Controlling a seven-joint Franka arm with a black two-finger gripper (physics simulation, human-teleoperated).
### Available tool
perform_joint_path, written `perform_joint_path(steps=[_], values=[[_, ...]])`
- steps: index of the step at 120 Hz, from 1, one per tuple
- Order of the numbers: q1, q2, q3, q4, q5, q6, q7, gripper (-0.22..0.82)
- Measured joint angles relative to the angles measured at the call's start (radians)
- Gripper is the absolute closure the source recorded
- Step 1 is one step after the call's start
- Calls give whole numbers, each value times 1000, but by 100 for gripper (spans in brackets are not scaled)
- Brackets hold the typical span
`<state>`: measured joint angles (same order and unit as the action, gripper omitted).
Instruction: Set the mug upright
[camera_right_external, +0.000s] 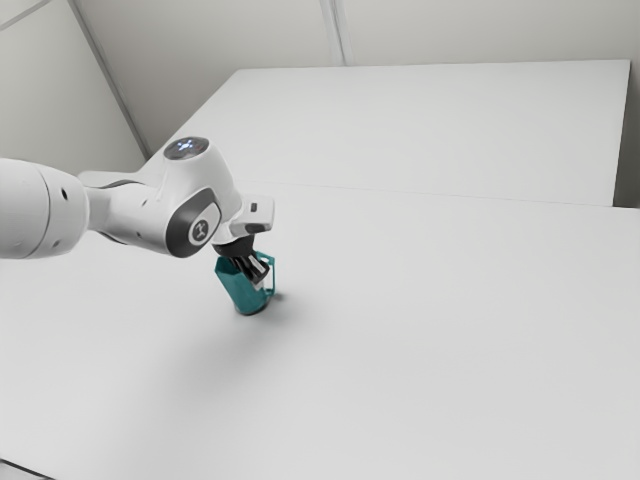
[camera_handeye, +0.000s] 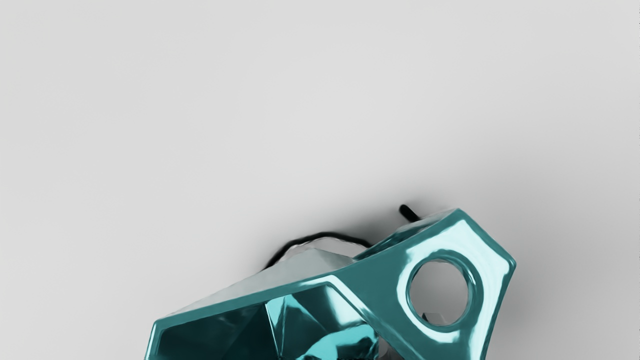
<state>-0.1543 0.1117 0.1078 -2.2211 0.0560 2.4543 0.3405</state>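
Observation:
The teal mug (camera_right_external: 238, 287) is on the table, its opening upward and its body leaning toward the exterior view's left; whether its base rests flat I cannot tell. My gripper (camera_right_external: 257, 269) reaches down at the rim on the handle side, shut on the mug's wall. In the wrist view the mug (camera_handeye: 310, 320) shows its faceted inside, with the holed handle (camera_handeye: 482, 280) beside it. The fingertips are mostly hidden there by the mug's wall and handle.
The white table (camera_right_external: 430, 330) extends around the mug, its far edge near the wall (camera_right_external: 480, 30). A dark-edged strip lies at the exterior view's lower left corner.

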Motion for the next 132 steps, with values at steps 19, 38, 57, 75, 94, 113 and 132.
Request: perform_joint_path(steps=[19, 38, 57, 75, 94, 113, 132], values=[[1, -18, 0, -1, -9, -10, 9, 35], [0, -52, 0, -1, -11, -25, 17, 16], [-9, -112, 0, -1, -11, -69, 15, 8], [-20, -145, 0, 1, -11, -105, 12, 4], [-24, -174, 0, 62, -10, -171, 10, 2], [-20, -176, 9, 175, -4, -285, 11, 1], [-19, -171, 33, 310, 1, -417, 11, 0]])
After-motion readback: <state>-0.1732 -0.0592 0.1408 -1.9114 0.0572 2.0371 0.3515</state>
